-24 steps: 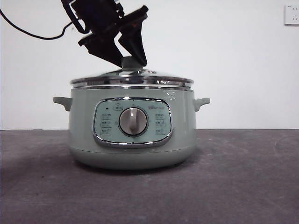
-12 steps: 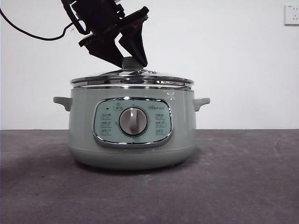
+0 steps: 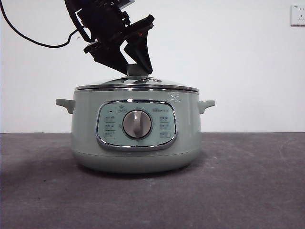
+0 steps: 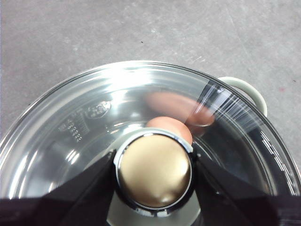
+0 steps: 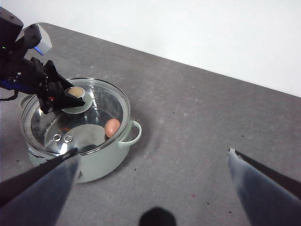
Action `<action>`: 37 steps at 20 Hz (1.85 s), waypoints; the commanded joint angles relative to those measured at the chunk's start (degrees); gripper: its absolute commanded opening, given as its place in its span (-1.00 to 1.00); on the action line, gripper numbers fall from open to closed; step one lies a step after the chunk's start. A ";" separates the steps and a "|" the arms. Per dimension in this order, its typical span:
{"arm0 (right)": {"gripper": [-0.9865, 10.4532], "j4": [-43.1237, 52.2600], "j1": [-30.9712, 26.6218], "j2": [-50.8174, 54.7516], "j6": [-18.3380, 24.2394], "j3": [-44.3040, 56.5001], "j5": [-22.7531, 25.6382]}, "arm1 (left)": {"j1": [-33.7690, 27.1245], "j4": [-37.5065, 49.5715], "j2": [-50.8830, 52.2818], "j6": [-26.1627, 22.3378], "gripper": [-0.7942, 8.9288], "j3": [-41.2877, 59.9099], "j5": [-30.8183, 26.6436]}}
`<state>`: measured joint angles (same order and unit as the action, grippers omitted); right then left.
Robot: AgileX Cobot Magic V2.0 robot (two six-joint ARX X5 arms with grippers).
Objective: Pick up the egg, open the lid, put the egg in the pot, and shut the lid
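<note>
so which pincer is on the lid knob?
The left pincer: its jaws clamp the lid's knob. The right pincer hangs open over the table, away from the pot.

My front camera sits low at the desk's near edge, looking level across at the pot, which fills the middle close up. My left wrist camera looks almost straight down, very near the lid and its knob. My right wrist camera hangs high and well back, looking obliquely down across the desk. All three share the pot and lid.
</note>
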<state>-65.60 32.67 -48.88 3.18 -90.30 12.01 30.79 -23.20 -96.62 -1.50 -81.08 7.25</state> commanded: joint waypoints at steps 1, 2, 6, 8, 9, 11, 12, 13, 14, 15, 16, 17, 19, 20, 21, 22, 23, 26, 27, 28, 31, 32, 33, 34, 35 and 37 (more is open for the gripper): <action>0.11 0.26 0.02 0.20 -0.74 0.22 -0.11 | 0.07 0.00 -1.11 -0.02 -0.85 -0.09 0.33; 0.11 0.26 0.02 0.20 -0.74 0.22 -0.11 | 0.04 -0.44 -1.11 0.00 -0.82 -0.09 0.37; 0.11 -0.22 0.02 0.20 -0.74 0.22 -1.31 | 0.04 -1.84 -1.11 0.04 -0.23 -0.09 0.35; 0.11 -1.01 0.02 0.13 -0.83 0.22 -4.31 | 0.04 -2.03 -1.09 0.04 0.24 -0.09 0.37; 0.11 -1.40 0.02 0.13 -0.90 0.22 -5.51 | 0.04 -2.21 -1.01 0.04 0.32 -0.09 0.37; 0.11 -2.36 0.02 0.13 -1.18 0.22 -7.56 | 0.02 -2.58 -0.74 0.04 0.33 -0.09 0.37; 0.11 -2.80 0.02 0.04 -1.22 0.22 -7.96 | 0.02 -2.71 -0.55 0.04 0.33 -0.09 0.37; 0.11 -3.28 0.02 -0.02 -1.20 0.22 -8.66 | 0.00 -2.97 -0.22 0.04 0.33 -0.09 0.37; 0.11 -3.93 0.02 -0.15 -1.20 0.22 -9.40 | 0.02 -3.08 0.09 0.04 0.33 -0.09 0.37; 0.11 -4.59 0.02 -0.31 -1.22 0.22 -10.49 | 0.00 -3.37 0.66 0.04 0.33 -0.09 0.37; 0.11 -5.33 0.02 -0.44 -1.29 0.22 -11.76 | 0.00 -3.54 1.25 0.04 0.33 -0.09 0.35; 0.11 -5.90 0.02 -0.61 -1.33 0.22 -12.70 | 0.00 -3.78 1.88 0.04 0.33 -0.09 0.37; 0.11 -7.50 0.02 -0.85 -1.66 0.22 -15.17 | 0.00 -4.59 3.58 0.04 0.33 -0.11 0.35; 0.11 -8.11 0.02 -1.11 -1.68 0.22 -15.93 | 0.00 -5.20 4.50 0.04 0.33 -0.11 0.35; 0.11 -8.74 0.02 -1.36 -1.68 0.22 -16.81 | 0.00 -6.05 5.60 0.04 0.33 -0.11 0.37; 0.11 -9.40 0.02 -1.46 -1.68 0.22 -17.20 | 0.00 -6.93 6.67 0.04 0.33 -0.15 0.37; 0.11 -10.10 0.02 -1.73 -1.66 0.22 -18.12 | 0.00 -8.13 7.85 0.02 0.33 -0.33 0.37; 0.10 -12.90 0.02 -2.91 -1.66 0.22 -19.69 | 0.02 -13.11 14.29 0.48 0.33 -0.79 1.33; 0.10 -12.94 0.02 -3.39 -1.66 0.22 -21.53 | 0.04 -15.39 17.09 0.52 0.33 -0.79 2.91; 0.10 -12.94 0.02 -3.63 -1.66 0.22 -23.30 | 0.07 -17.57 19.61 0.96 0.32 -0.79 4.59; -0.10 -12.94 0.02 -4.74 -1.68 0.22 -27.15 | 0.04 -25.27 27.32 1.99 0.28 -0.79 8.41; -0.30 -12.92 0.02 -5.07 -1.70 0.22 -27.15 | 0.04 -27.61 29.33 1.97 0.11 -0.79 8.35; -0.56 -12.94 0.02 -5.46 -1.70 0.22 -27.12 | 0.04 -30.29 31.50 1.95 -0.28 -0.79 8.35; -0.81 -12.94 0.02 -5.92 -1.66 0.22 -27.15 | 0.04 -32.28 33.14 1.90 -0.69 -0.79 8.37; -0.85 -12.94 0.02 -6.29 -1.66 0.22 -27.15 | 0.04 -34.01 34.73 1.90 -0.84 -0.79 8.37; -0.84 -12.92 0.02 -7.02 -1.64 0.22 -27.06 | 0.04 -36.22 37.13 1.84 -0.85 -0.79 8.33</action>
<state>-77.58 32.67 -55.92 1.93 -90.30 -14.98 30.79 -59.66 -59.46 0.05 -81.82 15.53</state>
